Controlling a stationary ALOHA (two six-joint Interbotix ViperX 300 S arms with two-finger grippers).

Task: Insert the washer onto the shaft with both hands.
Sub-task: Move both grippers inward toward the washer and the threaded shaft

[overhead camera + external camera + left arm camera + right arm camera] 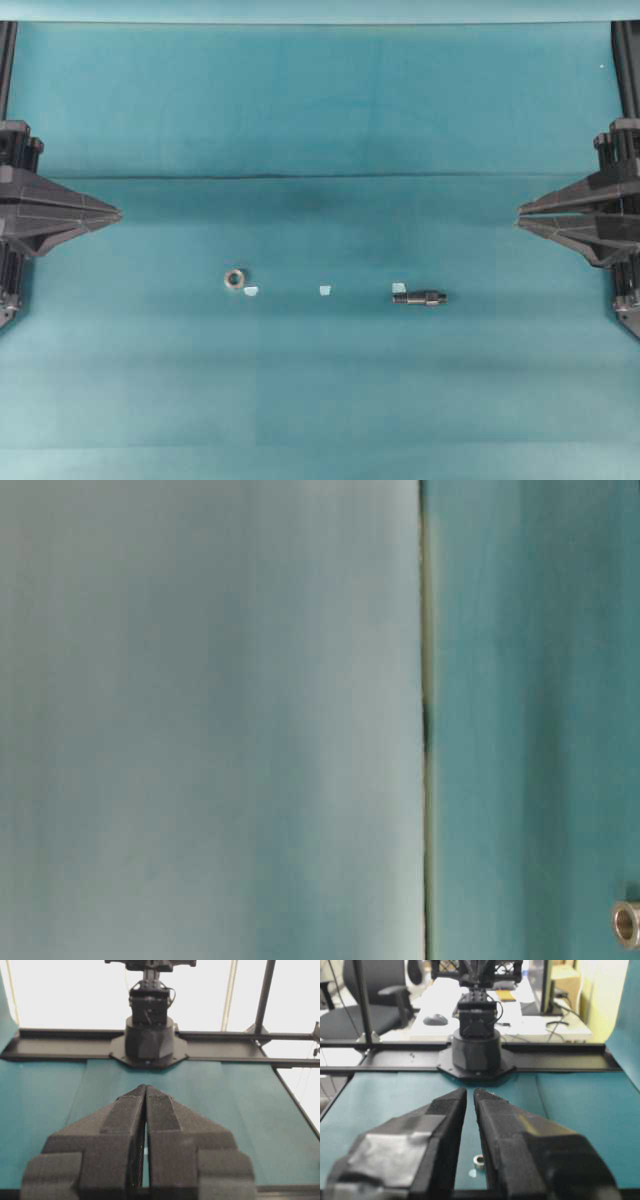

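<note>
The left gripper (118, 213) had its fingers (125, 1115) pressed together at the tips, holding nothing. The right gripper (518, 217) had its fingers (495, 1115) nearly closed, a thin slit between them, also empty. Both hovered at opposite edges of the teal tabletop (320, 400). The washer (235, 279) lay flat, well apart from the left fingertips. The shaft (420, 297) lay on its side, well apart from the right fingertips. Three tape scraps (325, 291) lay between and beside them.

The washer (234, 279) lies left of the shaft (421, 297), well apart, with tape scraps (325, 291) between.
</note>
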